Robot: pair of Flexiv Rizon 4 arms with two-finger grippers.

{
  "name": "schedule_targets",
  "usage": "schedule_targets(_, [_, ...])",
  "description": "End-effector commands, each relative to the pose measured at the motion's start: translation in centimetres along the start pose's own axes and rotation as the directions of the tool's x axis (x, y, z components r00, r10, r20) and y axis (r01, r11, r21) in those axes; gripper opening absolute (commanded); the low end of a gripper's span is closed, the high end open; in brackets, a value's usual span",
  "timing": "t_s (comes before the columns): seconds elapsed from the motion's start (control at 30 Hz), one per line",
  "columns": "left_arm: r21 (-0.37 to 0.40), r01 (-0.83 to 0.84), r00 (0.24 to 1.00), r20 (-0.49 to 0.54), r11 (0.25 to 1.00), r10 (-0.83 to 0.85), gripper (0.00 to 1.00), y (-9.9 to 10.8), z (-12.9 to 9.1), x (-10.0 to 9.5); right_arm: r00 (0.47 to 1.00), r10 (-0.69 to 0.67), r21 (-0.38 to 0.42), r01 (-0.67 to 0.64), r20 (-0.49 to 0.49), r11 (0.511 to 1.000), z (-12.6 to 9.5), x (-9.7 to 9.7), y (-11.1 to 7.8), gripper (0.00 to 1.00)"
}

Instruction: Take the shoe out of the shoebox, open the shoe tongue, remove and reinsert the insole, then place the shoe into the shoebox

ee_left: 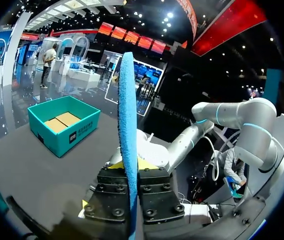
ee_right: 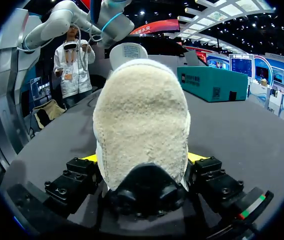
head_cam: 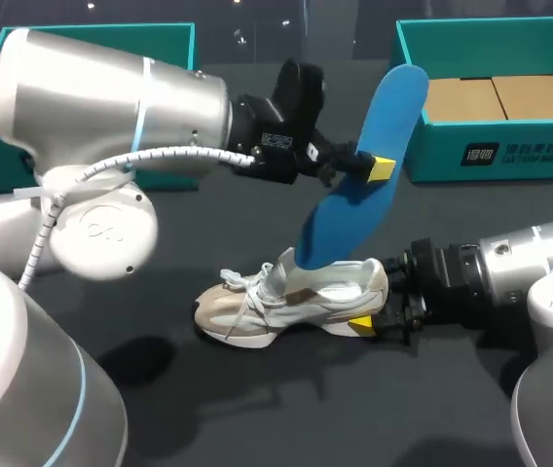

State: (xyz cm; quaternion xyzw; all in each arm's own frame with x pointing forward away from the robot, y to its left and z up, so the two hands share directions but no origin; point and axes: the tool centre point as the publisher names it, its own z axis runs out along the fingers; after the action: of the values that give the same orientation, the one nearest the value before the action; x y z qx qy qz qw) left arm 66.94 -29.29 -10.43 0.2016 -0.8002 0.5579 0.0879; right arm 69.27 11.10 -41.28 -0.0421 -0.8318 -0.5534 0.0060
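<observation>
Blue insole (head_cam: 340, 219) held tilted above a cream shoe (head_cam: 276, 306) whose heel the other arm pinches.
The left gripper (head_cam: 369, 167) is clamped on the insole about midway along it, a yellow tip on each face; in the left wrist view the insole (ee_left: 128, 130) stands edge-on between the fingers of that gripper (ee_left: 130, 167). The insole's lower end is in the air above the shoe's opening. The right gripper (head_cam: 372, 309) grips the shoe's heel (ee_right: 142, 120) from both sides, and the shoe rests on its sole on the dark table (head_cam: 286, 399), toe toward the left arm's side. A teal shoebox (head_cam: 496, 156) lined with cardboard (head_cam: 496, 97) stands open at the far right, well apart from the shoe; a second teal box (head_cam: 171, 47) sits far left, partly behind the left arm.
</observation>
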Motion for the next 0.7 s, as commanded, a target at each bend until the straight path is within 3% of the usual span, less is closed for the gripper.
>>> schedule_targets(0.03, [0.039,-0.002,0.998,-0.063,0.999,0.004,0.0,1.0,-1.0,-0.2,1.0,0.001,0.004,-0.001,0.001,1.0,0.1,0.1,0.0,0.0])
schedule_targets(0.13, [0.109,0.025,0.993,-0.119,0.994,-0.012,0.0,0.4,-3.3,1.2,1.0,0.001,0.004,-0.001,0.001,1.0,0.1,0.1,0.0,0.0])
schedule_targets(0.3, [0.173,0.01,0.984,-0.178,0.985,0.021,0.0,-2.5,-8.0,5.6,1.0,0.001,0.004,-0.001,0.001,1.0,0.1,0.1,0.0,0.0])
schedule_targets(0.7, [0.173,0.01,0.984,-0.178,0.985,0.021,0.0,-2.5,-8.0,5.6,1.0,0.001,0.004,-0.001,0.001,1.0,0.1,0.1,0.0,0.0])
